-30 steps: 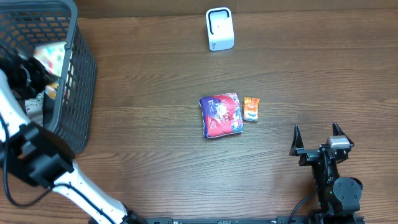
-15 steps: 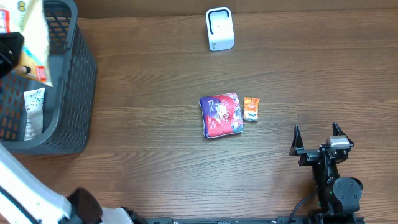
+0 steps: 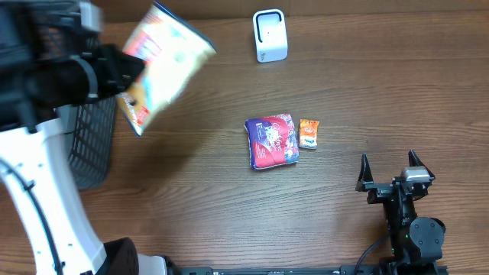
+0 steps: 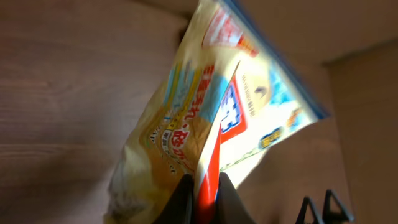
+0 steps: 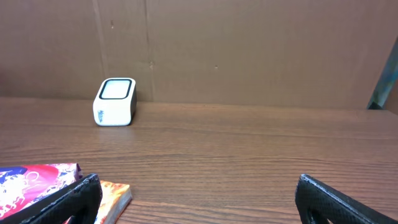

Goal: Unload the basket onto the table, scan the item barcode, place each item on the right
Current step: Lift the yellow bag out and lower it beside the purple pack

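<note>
Nearest the robot's base, the right gripper hovers at the table edge, its jaws spread fully and holding nothing. It is well clear of the work and is best left parked there.

In the middle of the table lie a purple snack pack and a small orange sachet, just beside each other. Neither is touched by an arm.

Farther back on the left, beside the black mesh basket, the left gripper is clamped tight on the red edge seam of a yellow snack bag. It holds the bag in the air, tilted and well apart from the scanner.

At the far edge stands the white barcode scanner, with its dark-rimmed window facing upward.

The step in hand looks like carrying the bag to the open table. No barcode shows in either view of the bag, so I cannot tell which face bears it. To do this well, the arm should probably travel smoothly, since a bag pinched by one seam may swing. It should come down to the left of the two packs, then lower the bag onto the table. The bag should be laid on the open table and let go.
</note>
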Action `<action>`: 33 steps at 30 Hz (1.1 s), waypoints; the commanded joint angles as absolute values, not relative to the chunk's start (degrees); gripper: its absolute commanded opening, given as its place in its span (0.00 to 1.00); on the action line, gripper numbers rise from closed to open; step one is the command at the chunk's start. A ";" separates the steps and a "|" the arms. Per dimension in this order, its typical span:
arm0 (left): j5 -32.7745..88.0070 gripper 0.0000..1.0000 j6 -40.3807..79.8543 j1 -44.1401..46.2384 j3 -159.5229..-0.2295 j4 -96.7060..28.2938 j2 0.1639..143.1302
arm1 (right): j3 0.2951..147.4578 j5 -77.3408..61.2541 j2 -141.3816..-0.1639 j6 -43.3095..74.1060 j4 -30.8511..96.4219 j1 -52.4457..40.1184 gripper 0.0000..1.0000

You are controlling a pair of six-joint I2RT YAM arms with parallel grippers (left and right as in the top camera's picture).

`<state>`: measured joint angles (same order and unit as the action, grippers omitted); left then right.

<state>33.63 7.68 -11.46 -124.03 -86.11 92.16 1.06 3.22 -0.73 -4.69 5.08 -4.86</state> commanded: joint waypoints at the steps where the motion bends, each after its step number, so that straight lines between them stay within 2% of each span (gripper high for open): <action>1: 25.93 0.04 6.72 -4.86 -117.16 -84.07 92.25 | 0.49 3.36 -0.16 -4.32 4.62 -4.64 1.00; 6: 20.27 0.04 11.14 3.33 -102.13 -75.75 92.25 | 0.49 3.36 -0.16 -4.32 4.62 -4.64 1.00; 15: 15.59 0.04 16.58 12.78 -75.02 -51.20 92.42 | 0.49 3.36 -0.16 -4.32 4.62 -4.64 1.00; 19: 5.74 0.04 17.30 13.26 -74.17 -53.15 92.42 | 0.49 3.36 -0.16 -4.32 4.62 -4.64 1.00; 26: -10.98 0.04 27.97 13.13 -77.34 -63.77 92.07 | 0.49 3.36 -0.16 -4.32 4.62 -4.64 1.00; 33: -20.45 0.04 37.45 13.08 -74.72 -70.39 92.14 | 0.49 3.36 -0.16 -4.32 4.62 -4.64 1.00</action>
